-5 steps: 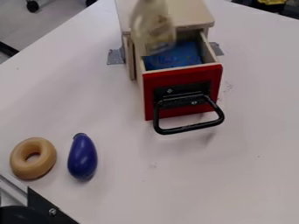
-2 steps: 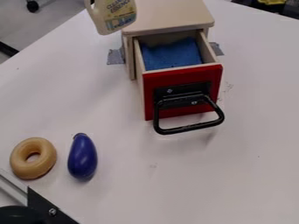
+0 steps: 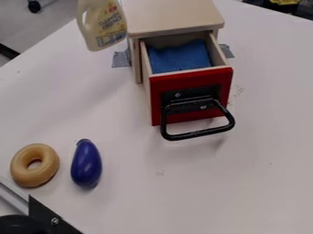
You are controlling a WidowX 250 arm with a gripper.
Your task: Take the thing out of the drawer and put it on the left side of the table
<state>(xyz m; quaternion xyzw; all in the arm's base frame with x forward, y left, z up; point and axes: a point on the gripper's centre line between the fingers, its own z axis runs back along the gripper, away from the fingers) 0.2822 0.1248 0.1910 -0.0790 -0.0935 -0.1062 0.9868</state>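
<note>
While the pale tabletop [image 3: 183, 196] spreads below, a wooden cabinet [image 3: 174, 18] stands near its far edge. The cabinet's red-fronted drawer [image 3: 159, 87] is pulled out, with a black handle [image 3: 202, 134]. The bottle [image 3: 104, 23], cream with a printed label, is out of the drawer, tilted, seen against the tabletop's upper-left edge beside the cabinet; I cannot tell whether the jaws are spread, pressed together or pinching it. Blue material [image 3: 180, 58] lies inside the drawer. Towards the tabletop's lower-left corner sit a tan ring [image 3: 21, 171] and, just beside it, a purple-blue eggplant [image 3: 86, 164].
</note>
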